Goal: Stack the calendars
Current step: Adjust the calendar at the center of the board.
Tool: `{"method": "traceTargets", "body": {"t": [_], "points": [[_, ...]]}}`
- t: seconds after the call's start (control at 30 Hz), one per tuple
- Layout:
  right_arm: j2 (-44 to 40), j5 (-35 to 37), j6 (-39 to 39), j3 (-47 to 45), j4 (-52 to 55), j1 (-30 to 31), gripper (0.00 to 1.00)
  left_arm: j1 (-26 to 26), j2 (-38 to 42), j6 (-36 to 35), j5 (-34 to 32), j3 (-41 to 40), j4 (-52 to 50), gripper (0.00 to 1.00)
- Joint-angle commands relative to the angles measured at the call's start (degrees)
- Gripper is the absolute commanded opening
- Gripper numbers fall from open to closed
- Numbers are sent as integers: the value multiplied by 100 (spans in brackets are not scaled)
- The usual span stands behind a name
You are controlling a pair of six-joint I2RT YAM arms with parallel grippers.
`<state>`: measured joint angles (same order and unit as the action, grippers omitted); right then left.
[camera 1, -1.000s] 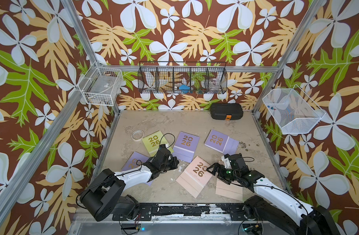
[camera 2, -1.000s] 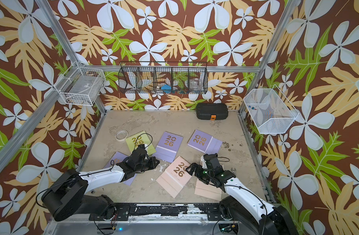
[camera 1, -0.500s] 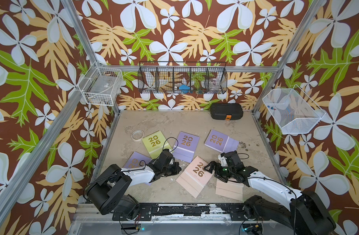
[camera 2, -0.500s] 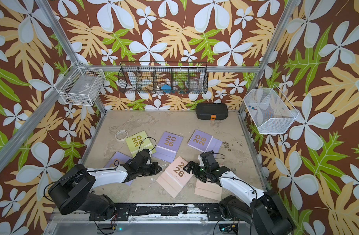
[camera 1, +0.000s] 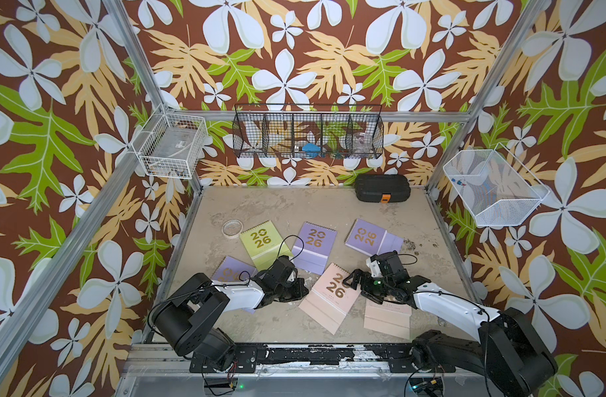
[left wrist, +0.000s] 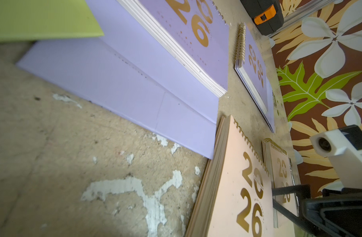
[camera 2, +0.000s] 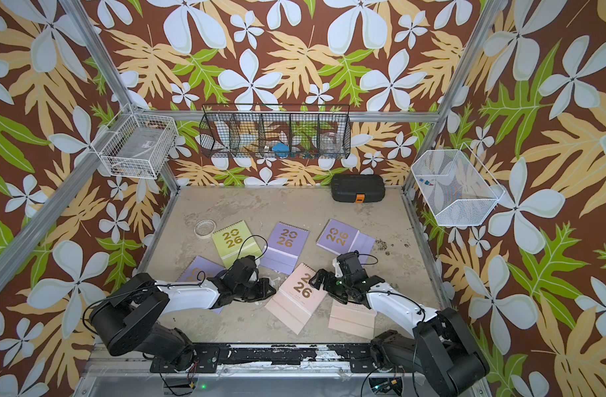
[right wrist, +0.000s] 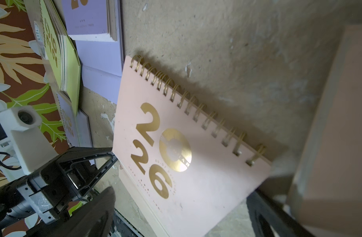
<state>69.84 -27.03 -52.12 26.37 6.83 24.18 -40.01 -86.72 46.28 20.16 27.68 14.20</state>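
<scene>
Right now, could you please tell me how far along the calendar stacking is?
Done: nothing stacked; six calendars lie spread across the table. In hand: neither gripper holds anything; the shut left gripper and open right gripper flank the middle pale pink calendar. Left: stacking all six.

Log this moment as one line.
phase: approach | left fingers: shut, low beside the middle pale pink spiral-bound calendar | right fingers: open at its opposite edge | held: nothing | stack: not started

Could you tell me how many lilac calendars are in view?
3. The middle lilac calendar sits beside the lime green calendar; the right lilac calendar nearer the black case; the front lilac calendar partly under the left arm. None seems hidden.
</scene>
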Motion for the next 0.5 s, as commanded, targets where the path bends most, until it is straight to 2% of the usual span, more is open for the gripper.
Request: {"method": "traceTargets", "body": {"t": [0.0, 0.47], "points": [[64, -31, 237, 53, -103, -111, 100, -24, -38, 56, 162, -35, 66, 0], [947, -470, 994, 834, -81, -366, 100, -130, 6, 206, 256, -52, 108, 0]]}}
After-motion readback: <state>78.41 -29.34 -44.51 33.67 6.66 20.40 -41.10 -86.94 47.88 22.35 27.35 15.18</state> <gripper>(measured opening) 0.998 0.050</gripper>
